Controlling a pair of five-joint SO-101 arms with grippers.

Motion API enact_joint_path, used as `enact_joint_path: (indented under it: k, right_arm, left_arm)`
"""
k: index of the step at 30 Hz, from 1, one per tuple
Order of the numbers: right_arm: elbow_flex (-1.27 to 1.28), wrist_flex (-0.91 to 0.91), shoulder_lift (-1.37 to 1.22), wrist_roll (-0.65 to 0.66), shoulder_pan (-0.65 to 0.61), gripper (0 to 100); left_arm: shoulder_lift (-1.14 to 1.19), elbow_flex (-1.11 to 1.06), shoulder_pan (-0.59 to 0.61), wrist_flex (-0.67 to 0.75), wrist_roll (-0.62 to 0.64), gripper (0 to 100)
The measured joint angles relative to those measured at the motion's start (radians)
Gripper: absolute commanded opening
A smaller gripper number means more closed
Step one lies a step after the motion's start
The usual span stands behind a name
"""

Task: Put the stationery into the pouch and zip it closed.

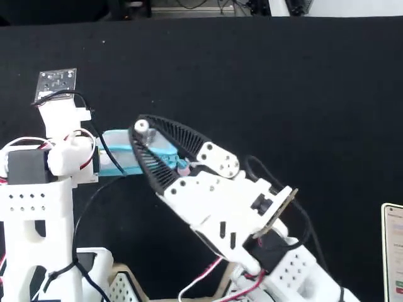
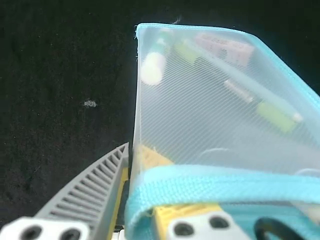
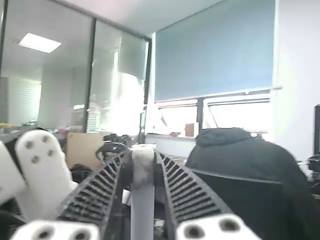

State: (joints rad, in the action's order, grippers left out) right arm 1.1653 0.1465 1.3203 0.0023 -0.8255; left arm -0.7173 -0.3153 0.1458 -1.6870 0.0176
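My left gripper (image 2: pixel 134 155) pinches the translucent turquoise-trimmed mesh pouch (image 2: pixel 210 100) on the black table (image 1: pixel 283 94); my right gripper (image 3: pixel 143 155) clasps a white cylindrical stick (image 3: pixel 143 195) just over it. Loading step, I judge; next, tip the stick into the mouth and let go.

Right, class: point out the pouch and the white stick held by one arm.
pouch (image 2: pixel 210 100), left wrist view, on its mesh side.
white stick (image 3: pixel 143 200), right wrist view, on its shaft between the jaws.
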Motion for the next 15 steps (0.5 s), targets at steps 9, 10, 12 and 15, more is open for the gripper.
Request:
enact_joint_path:
  k: [9, 10, 12, 15]
  right_arm:
    - [0.215, 0.118, 0.015, 0.000, 0.057, 1.1]
    - [0.235, 0.118, 0.015, -0.002, 0.057, 1.2]
    - [0.259, 0.118, 0.031, -0.018, 0.055, 1.3]
    - [0.259, 0.086, 0.031, -0.100, 0.055, 1.5]
  left_arm:
    - [0.000, 0.000, 0.000, 0.000, 0.000, 3]
    - [0.000, 0.000, 0.000, 0.000, 0.000, 3]
    - [0.000, 0.000, 0.000, 0.000, 0.000, 3]
    - [0.000, -0.003, 0.000, 0.000, 0.000, 3]
